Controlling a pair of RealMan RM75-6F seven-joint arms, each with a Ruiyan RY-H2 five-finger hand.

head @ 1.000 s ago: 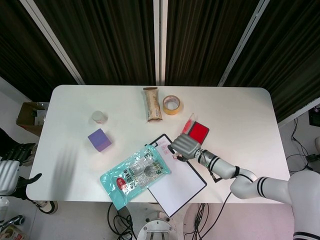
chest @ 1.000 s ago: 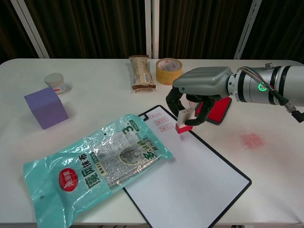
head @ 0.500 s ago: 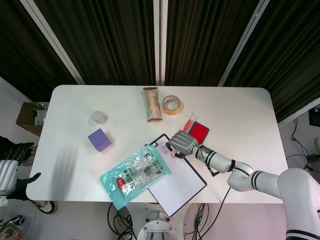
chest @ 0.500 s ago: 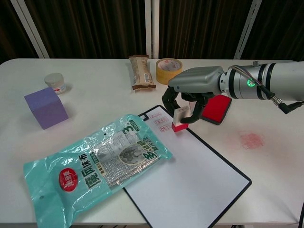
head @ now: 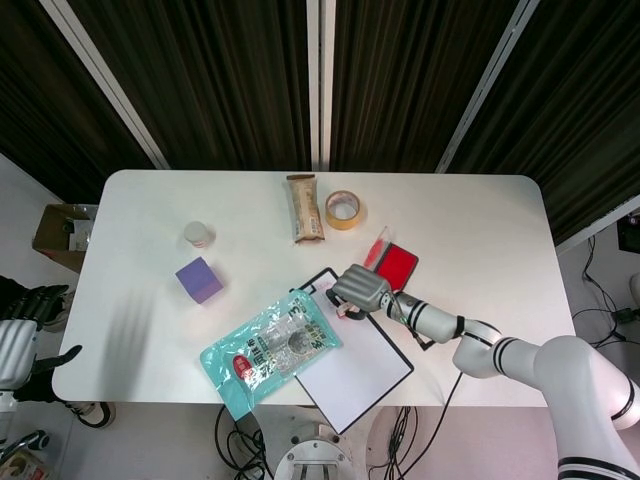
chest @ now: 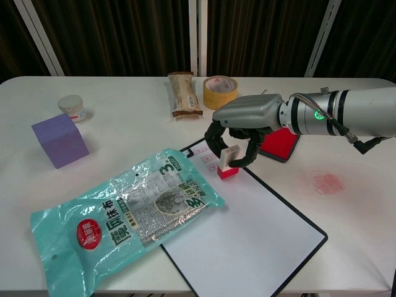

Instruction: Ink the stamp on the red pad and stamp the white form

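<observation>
My right hand (chest: 244, 120) (head: 360, 288) grips a small stamp (chest: 228, 163) with a white body and red base, held upright with its base down on the top part of the white form (chest: 247, 229) (head: 352, 367). The form lies on a black clipboard and carries faint red marks near its upper left corner. The red ink pad (chest: 279, 143) (head: 397, 265) sits open just right of the hand. My left hand (head: 22, 335) shows only at the far left edge of the head view, off the table, holding nothing.
A teal pack of cleaning cloths (chest: 124, 216) overlaps the form's left side. A purple block (chest: 60, 140), a small white jar (chest: 72, 107), a brown snack bar (chest: 184, 94) and a tape roll (chest: 219, 91) lie further back. A red smudge (chest: 327, 182) marks the table at right.
My right hand has carried the stamp leftward and slightly away from the ink pad, over the upper part of the form. The left hand has stayed put.
</observation>
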